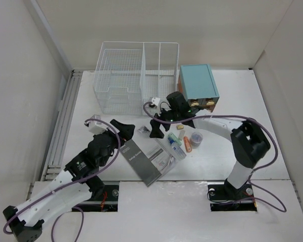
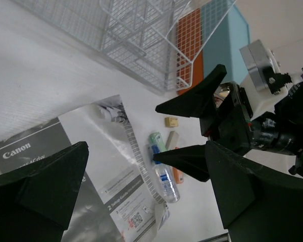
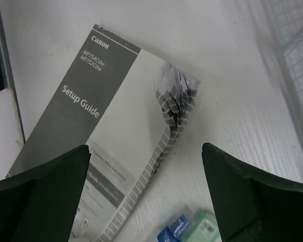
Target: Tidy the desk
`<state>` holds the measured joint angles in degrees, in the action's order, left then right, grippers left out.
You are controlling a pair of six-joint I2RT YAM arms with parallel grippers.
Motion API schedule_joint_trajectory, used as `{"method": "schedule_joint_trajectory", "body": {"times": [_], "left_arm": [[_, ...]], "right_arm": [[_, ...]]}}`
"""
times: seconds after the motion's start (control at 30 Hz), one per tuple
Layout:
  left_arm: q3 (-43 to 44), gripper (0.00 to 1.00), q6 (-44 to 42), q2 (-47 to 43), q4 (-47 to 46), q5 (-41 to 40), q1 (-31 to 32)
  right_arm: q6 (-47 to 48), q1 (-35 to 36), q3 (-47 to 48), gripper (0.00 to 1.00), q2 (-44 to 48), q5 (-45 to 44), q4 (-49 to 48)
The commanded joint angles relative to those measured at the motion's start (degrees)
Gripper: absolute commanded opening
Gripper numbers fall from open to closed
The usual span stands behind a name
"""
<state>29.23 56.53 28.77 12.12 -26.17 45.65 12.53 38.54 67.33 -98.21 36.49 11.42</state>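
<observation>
left gripper (image 2: 146,146) spread wide | Canon guide (image 2: 102,154) below | basket (image 2: 141,45) beyond

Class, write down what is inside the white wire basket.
No item shows inside the white wire basket, only its dividers. The right arm covers its near right corner.

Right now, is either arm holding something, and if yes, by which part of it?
Nothing is held. The left gripper and the right gripper both stand wide open and empty above the desk.
</observation>
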Motion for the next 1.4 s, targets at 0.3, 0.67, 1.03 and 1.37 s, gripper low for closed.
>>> {"method": "schedule_joint_trajectory", "body": {"times": [0.3,0.67,1.03,1.37], "left_arm": [[-7.3,1.00,9.0,-2.8,4.8,3.5,0.3],[-11.5,1.00,10.3,0.6,2.5,8.5,0.3],[-8.7,1.00,8.5,4.2,10.4,12.6,0.3],[-12.9,1.00,7.2,8.8,7.7,19.1,0.3]], "right_arm": [[-8.7,4.9,2.8,0.95,-8.9,-7.5,-6.9],[-9.7,4.9,1.7,0.95,-12.4,-8.1,-6.9],[-9.7,4.3,1.7,0.80,-14.8,-4.6,-6.9],[-10.2,3.7,2.2,0.43,-16.7,-0.5,-6.4]]}}
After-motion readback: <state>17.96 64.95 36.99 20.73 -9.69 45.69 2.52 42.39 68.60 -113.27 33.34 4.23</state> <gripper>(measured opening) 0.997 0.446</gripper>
